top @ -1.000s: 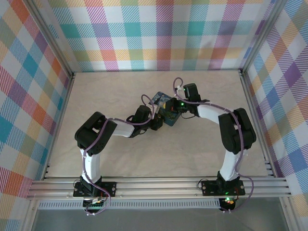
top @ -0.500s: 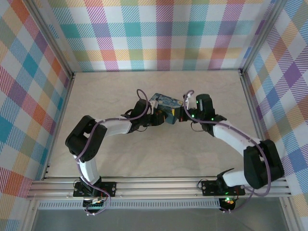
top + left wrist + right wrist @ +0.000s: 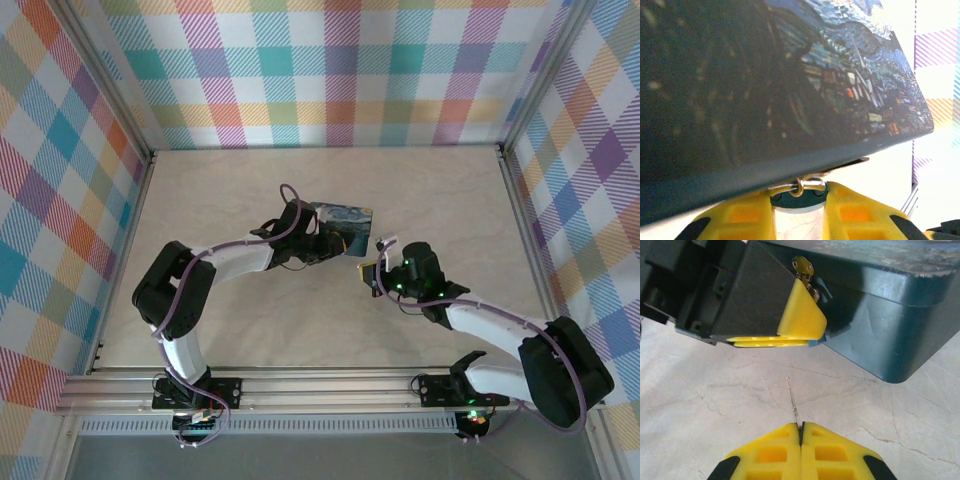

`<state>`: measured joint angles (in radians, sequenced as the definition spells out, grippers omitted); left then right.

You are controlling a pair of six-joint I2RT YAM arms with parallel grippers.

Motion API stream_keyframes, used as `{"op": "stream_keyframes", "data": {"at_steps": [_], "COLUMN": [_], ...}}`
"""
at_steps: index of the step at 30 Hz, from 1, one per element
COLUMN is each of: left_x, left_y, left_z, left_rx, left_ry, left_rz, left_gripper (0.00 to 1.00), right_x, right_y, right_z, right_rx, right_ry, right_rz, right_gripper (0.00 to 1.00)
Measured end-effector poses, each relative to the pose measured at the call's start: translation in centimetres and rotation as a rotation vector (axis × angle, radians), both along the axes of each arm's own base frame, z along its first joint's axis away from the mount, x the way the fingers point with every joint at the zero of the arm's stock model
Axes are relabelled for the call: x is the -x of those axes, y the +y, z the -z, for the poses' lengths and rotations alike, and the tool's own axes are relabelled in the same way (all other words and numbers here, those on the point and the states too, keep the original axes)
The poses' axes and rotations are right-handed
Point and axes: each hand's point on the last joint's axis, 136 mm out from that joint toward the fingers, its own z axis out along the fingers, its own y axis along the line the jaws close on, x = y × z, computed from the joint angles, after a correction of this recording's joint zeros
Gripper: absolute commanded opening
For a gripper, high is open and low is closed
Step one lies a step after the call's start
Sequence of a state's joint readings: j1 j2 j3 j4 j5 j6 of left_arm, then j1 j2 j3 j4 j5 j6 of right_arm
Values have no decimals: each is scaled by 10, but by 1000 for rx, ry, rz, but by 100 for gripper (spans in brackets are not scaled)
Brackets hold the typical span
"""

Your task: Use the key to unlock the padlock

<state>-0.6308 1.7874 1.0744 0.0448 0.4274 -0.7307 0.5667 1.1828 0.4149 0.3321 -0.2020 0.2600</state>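
Note:
The starry-night box (image 3: pixel 347 221) lies mid-table. In the left wrist view its dark side (image 3: pixel 765 85) looms above my left gripper (image 3: pixel 799 202). That gripper is shut on the padlock (image 3: pixel 807 200), a small dark-blue body whose silvery shackle (image 3: pixel 815 185) passes through the box's gold latch ring. From above, the left gripper (image 3: pixel 328 248) sits at the box's near side. My right gripper (image 3: pixel 800 427) is shut on the key (image 3: pixel 794 405). Its thin blade points toward the left gripper's yellow finger (image 3: pixel 800 315) and stops short of it. The right gripper (image 3: pixel 368 270) hovers just near-right of the box.
Plaid walls enclose the pale marble table (image 3: pixel 230 320) on three sides. The gold latch (image 3: pixel 802 265) sticks up above the left finger. Bare tabletop (image 3: pixel 715 405) lies between the two grippers. A metal rail (image 3: pixel 330 385) runs along the near edge by the arm bases.
My right gripper has drawn back from the box's far-right side to its near-right corner, with the key. The left arm has stretched out further and the box has turned slightly.

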Motion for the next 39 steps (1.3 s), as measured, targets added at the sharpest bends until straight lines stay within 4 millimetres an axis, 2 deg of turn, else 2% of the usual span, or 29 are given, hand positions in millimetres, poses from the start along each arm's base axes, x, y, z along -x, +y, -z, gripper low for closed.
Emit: {"op": "stream_keyframes", "data": {"at_steps": [10, 21, 39], "left_x": [6, 7, 10], "left_y": [-1, -1, 0], "left_z": [-4, -8, -6], "left_rx": [29, 45, 43], "left_ry": [63, 78, 86], "left_rz": [-22, -30, -31], "left_gripper": [19, 19, 19], "right_x": [1, -7, -22], "right_y": [12, 14, 21], "right_z": [20, 33, 29], "right_rx": [17, 30, 33], "right_ry": [-26, -29, -50], "right_rz": [-20, -3, 16], "right_gripper": [0, 0, 0]}}
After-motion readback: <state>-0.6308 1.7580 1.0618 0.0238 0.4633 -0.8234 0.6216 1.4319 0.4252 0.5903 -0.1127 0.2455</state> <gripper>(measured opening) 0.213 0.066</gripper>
